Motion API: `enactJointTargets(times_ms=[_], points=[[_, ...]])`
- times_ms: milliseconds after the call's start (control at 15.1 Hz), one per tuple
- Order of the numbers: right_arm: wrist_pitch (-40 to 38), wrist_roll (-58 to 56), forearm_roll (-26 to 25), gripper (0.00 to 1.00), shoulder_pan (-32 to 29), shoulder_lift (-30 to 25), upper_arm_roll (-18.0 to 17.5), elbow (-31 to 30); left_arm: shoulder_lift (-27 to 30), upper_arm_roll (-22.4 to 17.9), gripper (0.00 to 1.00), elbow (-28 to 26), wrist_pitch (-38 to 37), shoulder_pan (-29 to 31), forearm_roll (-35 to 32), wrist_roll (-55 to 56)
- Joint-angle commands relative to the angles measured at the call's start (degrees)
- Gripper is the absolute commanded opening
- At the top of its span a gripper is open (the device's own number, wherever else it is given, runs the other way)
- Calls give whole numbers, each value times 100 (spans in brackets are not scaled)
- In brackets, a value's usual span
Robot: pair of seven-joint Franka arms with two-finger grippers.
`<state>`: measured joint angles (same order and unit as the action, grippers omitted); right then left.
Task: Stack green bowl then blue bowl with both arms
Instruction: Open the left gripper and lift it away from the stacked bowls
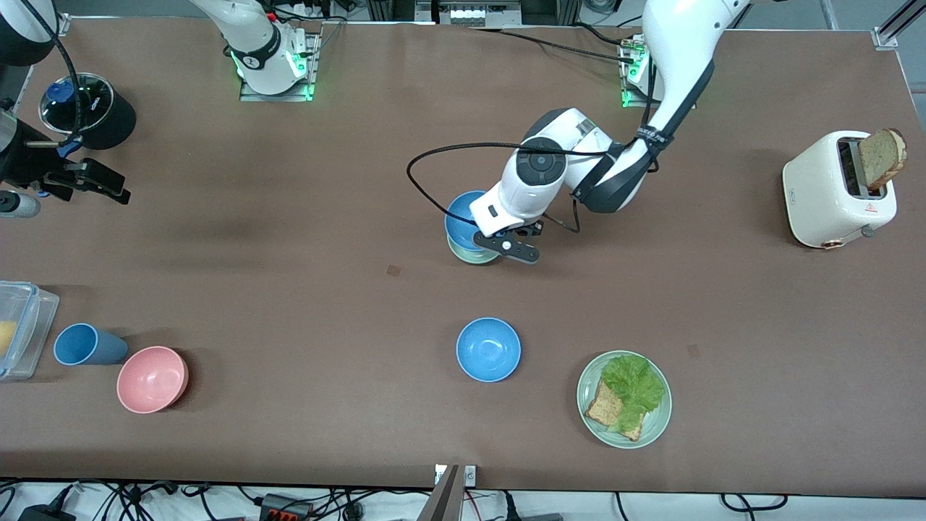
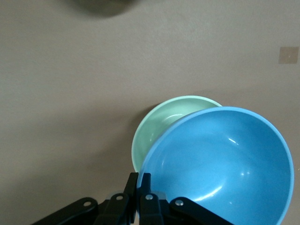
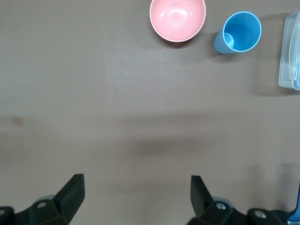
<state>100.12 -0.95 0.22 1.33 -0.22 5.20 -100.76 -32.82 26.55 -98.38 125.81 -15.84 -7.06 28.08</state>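
Note:
My left gripper (image 1: 483, 240) is shut on the rim of a sky-blue bowl (image 1: 461, 219) at mid-table and holds it tilted, partly over the mint-green bowl (image 1: 474, 255), which sits on the table. In the left wrist view the fingers (image 2: 140, 180) pinch the blue bowl's (image 2: 220, 164) rim, and the green bowl (image 2: 161, 124) shows beneath, offset. I cannot tell whether the bowls touch. A second blue bowl (image 1: 488, 349) sits nearer to the front camera. My right gripper (image 1: 108, 187) is open and empty, and waits over the right arm's end of the table (image 3: 136, 185).
A pale green plate (image 1: 589, 398) with toast and lettuce lies beside the second blue bowl. A toaster (image 1: 825, 195) stands at the left arm's end. A pink bowl (image 1: 152, 378), blue cup (image 1: 83, 345), clear container (image 1: 22, 329) and black pot (image 1: 90, 108) are at the right arm's end.

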Motion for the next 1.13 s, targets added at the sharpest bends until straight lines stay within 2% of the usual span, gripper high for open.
enactJointTargets(times_ms=[0,133,265,331,398,530,729,861,1060], points=[[-28,-64,-31,100,-45,40,-46,109,-145,-89,0,170,14,-216,-156,163],[-36,-63,-22,100,-141,5,-54,126,-224,-97,0,170,32,-244,-243,198],[-63,-72,-22,100,-334,5,-290,188,-268,-97,1,170,154,-226,-445,285],[-71,-64,-22,100,-387,5,-379,206,-277,-97,5,170,155,-226,-454,329],[-72,-20,-22,100,-379,22,-397,214,-277,-89,16,179,155,-235,-446,434],[-72,-37,-22,100,-370,5,-388,223,-199,-71,28,214,85,-165,-411,593],[-80,-28,-22,100,-370,5,-388,223,118,-19,36,476,-642,2,-157,585],[-98,-107,-22,100,-370,-13,-380,223,250,-18,37,749,-1196,151,-112,523],[-317,-55,-31,100,-344,-22,-388,223,408,-10,39,856,-1322,546,-120,253]])
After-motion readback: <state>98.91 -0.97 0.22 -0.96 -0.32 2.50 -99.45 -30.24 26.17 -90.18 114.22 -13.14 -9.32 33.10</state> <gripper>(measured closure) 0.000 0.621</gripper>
